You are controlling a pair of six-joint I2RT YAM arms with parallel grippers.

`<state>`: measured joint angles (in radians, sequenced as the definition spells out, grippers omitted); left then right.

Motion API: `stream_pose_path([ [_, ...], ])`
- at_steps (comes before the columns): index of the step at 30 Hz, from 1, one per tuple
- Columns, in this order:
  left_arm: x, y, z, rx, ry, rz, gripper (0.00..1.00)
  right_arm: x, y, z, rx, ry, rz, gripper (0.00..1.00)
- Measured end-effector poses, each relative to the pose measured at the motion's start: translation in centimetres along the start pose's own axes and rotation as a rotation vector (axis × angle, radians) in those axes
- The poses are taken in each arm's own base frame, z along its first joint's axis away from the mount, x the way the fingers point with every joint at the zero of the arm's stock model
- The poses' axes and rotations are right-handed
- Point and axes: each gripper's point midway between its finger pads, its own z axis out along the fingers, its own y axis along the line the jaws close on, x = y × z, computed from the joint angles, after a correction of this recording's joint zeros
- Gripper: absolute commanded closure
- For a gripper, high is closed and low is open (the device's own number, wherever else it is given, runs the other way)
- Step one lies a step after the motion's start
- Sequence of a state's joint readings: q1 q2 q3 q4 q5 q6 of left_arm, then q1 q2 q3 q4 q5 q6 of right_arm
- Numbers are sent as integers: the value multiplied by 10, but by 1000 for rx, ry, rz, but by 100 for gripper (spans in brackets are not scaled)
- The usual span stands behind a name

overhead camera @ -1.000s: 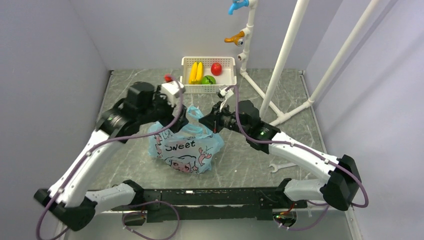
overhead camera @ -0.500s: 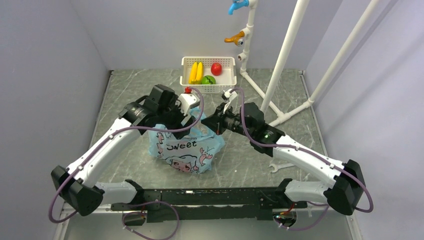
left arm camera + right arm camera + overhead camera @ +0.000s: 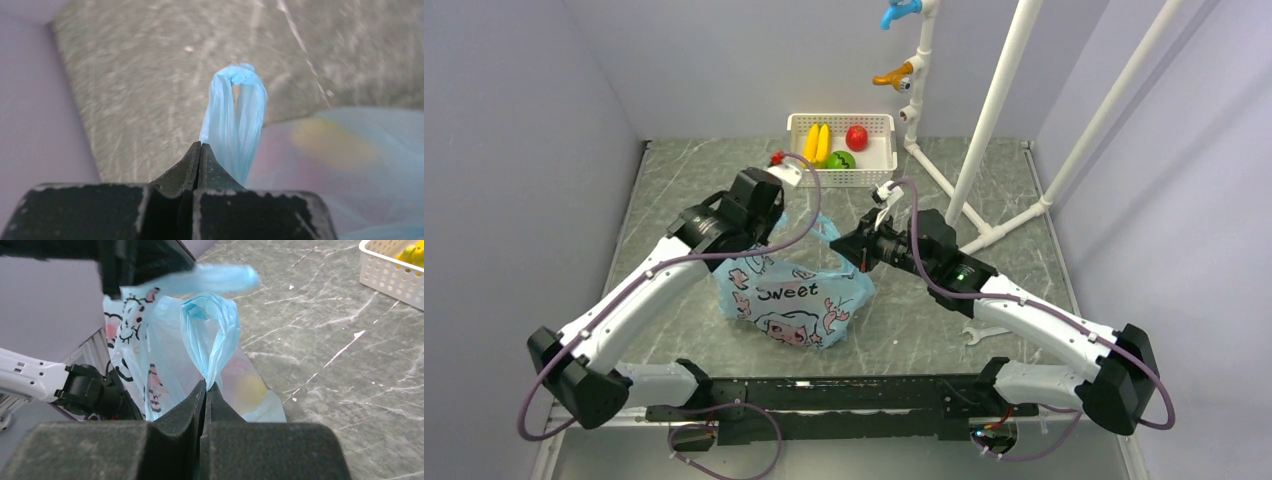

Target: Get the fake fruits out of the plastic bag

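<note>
Plastic bag [image 3: 796, 300]: light blue, crinkly, "Sweet" print facing up, held up by its handles over table [image 3: 674, 200] just 7 o'clock of centre. Both loop handles [image 3: 210, 302] are drawn up taut. Yellow fruit [image 3: 250, 387] shows blurred through the film. Red round fruit [image 3: 857, 137] sits in basket [image 3: 869, 178] at 12 o'clock.

Your plastic bag [image 3: 789, 290] is light blue with dark "Sweet" lettering and pink cartoon figures; the table [image 3: 894, 330] is grey, veined marble.
</note>
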<state>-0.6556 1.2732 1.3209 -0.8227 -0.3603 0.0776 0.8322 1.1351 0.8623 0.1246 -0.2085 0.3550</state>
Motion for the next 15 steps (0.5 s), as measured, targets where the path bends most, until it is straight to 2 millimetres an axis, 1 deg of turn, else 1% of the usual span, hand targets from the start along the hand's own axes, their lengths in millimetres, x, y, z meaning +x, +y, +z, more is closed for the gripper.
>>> stream_pose_path([
  [1,-3,10,-6,-58,-21,-36,100,0,-1,1,7,-1,0,100],
  [3,-11,37,-24,-195,-86,-133,100,1,-6,5,29,4,-2,100],
  [6,-20,75,-57,-372,-202,-293,100,0,-20,20,91,18,-4,100],
  [9,-24,106,-90,-511,-308,-439,100,-8,-36,38,171,9,-12,100],
  [11,-26,123,-108,-588,-373,-530,100,-20,-48,47,245,-11,-19,100],
  [13,-30,136,-120,-642,-425,-598,100,-33,-57,55,298,-39,-30,100],
  [15,-36,147,-127,-677,-470,-652,100,-55,-63,66,346,-84,-49,100],
])
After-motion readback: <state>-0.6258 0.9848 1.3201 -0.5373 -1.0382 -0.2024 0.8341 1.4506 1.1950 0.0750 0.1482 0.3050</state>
